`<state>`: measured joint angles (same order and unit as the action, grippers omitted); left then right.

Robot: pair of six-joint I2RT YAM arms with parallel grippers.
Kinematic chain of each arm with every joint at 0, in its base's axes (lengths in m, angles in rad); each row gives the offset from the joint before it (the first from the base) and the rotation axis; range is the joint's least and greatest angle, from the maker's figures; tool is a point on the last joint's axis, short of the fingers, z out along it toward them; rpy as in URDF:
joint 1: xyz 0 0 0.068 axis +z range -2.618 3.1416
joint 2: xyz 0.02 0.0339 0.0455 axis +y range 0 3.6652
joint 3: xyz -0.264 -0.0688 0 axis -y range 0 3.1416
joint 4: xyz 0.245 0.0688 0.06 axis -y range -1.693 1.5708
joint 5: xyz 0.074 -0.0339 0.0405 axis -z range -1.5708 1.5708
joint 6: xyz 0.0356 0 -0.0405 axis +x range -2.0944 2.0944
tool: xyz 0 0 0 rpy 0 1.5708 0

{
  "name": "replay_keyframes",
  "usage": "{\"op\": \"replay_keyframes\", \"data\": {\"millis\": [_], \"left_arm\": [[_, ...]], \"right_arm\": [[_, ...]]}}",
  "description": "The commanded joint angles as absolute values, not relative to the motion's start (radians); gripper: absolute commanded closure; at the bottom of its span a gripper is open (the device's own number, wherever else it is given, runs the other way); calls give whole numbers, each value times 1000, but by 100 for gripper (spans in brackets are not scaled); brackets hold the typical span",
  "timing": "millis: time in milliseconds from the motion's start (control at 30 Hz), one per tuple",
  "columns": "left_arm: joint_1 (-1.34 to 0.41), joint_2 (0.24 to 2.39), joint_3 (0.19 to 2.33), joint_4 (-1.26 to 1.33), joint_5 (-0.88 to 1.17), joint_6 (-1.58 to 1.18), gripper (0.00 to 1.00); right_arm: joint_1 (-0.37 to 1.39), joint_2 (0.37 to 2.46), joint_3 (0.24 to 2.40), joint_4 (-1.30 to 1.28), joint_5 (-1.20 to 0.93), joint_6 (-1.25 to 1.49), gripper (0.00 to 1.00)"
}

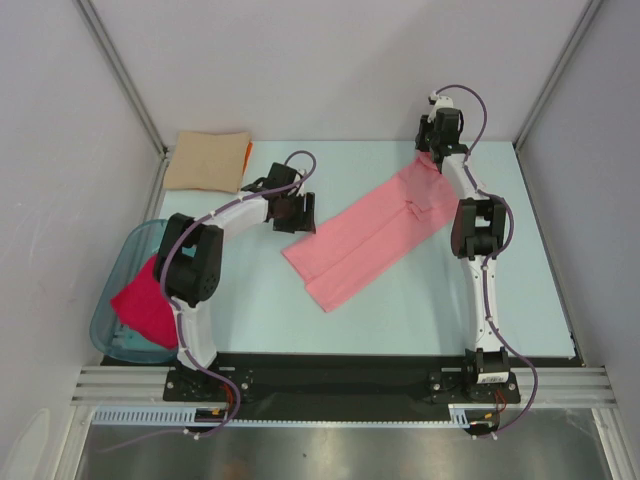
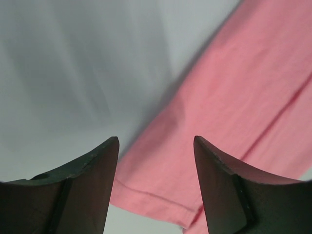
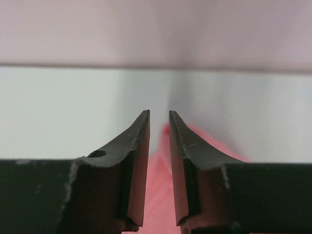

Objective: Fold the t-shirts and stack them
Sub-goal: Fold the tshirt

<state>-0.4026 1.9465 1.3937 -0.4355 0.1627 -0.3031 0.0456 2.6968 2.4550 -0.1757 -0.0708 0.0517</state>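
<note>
A salmon-pink t-shirt [image 1: 375,232], folded into a long strip, lies diagonally across the table. My left gripper [image 1: 300,212] is open and hovers at the strip's near-left edge. In the left wrist view the shirt's hem [image 2: 161,195] shows between my open left gripper [image 2: 156,141]. My right gripper [image 1: 432,152] is at the strip's far end, jaws slightly open and opening, holding nothing. A folded tan t-shirt [image 1: 207,160] lies at the far left with an orange t-shirt's edge [image 1: 247,152] beside it. A crimson-pink t-shirt [image 1: 145,300] lies in the tub.
A translucent teal plastic tub [image 1: 112,305] stands at the near left beside the left arm's base. White walls and metal frame posts enclose the table on three sides.
</note>
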Motion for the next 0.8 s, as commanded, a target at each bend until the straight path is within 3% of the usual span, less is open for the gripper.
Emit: {"op": "replay_keyframes", "data": {"millis": [0,133,200,300,400,467,767], "left_arm": [[-384,2005,1465,-472,81,-213,31],[-350,2052,1479,-488,83,-198,29],[-339,2080,1493,-509,83,-186,29],[-328,2077,1454,-494,86,-189,29],[-328,2079,1436,-494,118,-183,30],[-328,2068,1419,-495,147,-186,30],[-330,1956,1275,-480,267,-227,32]], "right_arm": [[54,2721,2542,-11,-92,35,73],[48,2744,2533,80,-23,26,78],[41,2746,2534,78,-9,21,68],[40,2688,2488,60,47,18,66],[44,2599,2500,-96,113,90,56],[44,2528,2426,-197,115,148,47],[77,1964,1719,-299,-18,362,40]]}}
